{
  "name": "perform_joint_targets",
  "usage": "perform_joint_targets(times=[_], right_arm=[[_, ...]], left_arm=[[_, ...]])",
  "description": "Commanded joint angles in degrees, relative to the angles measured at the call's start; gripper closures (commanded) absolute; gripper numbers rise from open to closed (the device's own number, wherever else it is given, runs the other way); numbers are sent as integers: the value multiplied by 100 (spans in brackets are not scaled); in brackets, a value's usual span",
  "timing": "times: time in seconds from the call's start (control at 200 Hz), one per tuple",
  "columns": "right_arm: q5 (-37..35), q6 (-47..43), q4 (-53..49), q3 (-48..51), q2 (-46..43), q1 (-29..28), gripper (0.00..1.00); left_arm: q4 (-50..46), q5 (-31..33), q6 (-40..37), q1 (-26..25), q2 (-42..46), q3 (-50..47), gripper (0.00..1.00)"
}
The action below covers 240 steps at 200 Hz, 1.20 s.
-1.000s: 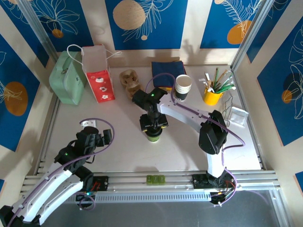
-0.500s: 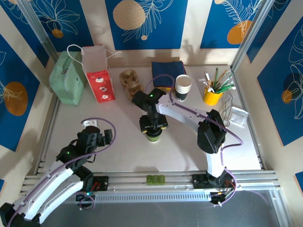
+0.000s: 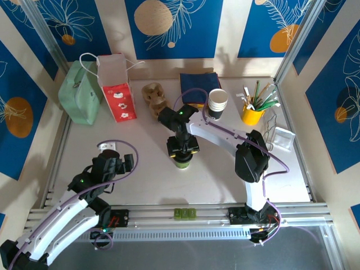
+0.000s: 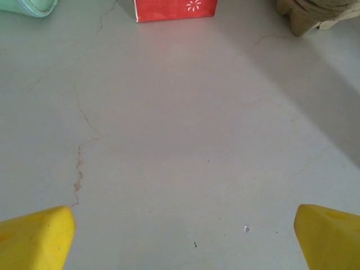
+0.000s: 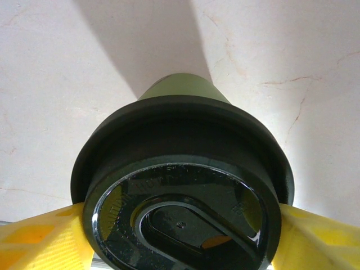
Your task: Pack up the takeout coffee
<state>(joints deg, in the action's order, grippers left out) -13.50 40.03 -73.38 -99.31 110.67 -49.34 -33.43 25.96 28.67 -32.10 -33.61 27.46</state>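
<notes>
The takeout coffee (image 3: 181, 163), a dark green paper cup with a black round lid (image 5: 180, 202), stands upright on the table's middle. My right gripper (image 3: 182, 151) points down over it. In the right wrist view the yellow fingers (image 5: 39, 236) press against the lid's rim on both sides, so the right gripper (image 5: 180, 233) is shut on it. My left gripper (image 3: 120, 163) hovers low over bare table at the front left. In the left wrist view the left gripper (image 4: 183, 236) is open, its yellow fingertips (image 4: 34, 236) wide apart with nothing between them.
Along the back stand a mint green case (image 3: 79, 93), a red and white paper bag (image 3: 118, 90), a cardboard cup carrier (image 3: 154, 97), blue napkins (image 3: 199, 81), a stack of cups (image 3: 217, 104) and a yellow cup of sticks (image 3: 253, 112). A metal frame borders the table.
</notes>
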Motion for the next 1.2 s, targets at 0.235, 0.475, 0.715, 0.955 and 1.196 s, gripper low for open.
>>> perform_joint_targets(times=[0.235, 0.475, 0.715, 0.955, 1.196], right_arm=[[-132, -244, -122, 649, -710, 686, 26], [-228, -571, -111, 1191, -1248, 1617, 26], [-145, -923, 35, 1598, -1655, 2845, 25], [-154, -1258, 274, 1714, -1778, 3829, 26], [-303, -1541, 333, 1411, -1529, 4489, 27]], left_arm=[[107, -13, 7, 66, -2, -31, 1], [100, -44, 5, 70, 3, -33, 1], [66, -46, -10, 87, 38, -31, 1], [3, -37, -36, 93, 81, 11, 1], [-6, -47, -28, 102, 132, -1, 1]])
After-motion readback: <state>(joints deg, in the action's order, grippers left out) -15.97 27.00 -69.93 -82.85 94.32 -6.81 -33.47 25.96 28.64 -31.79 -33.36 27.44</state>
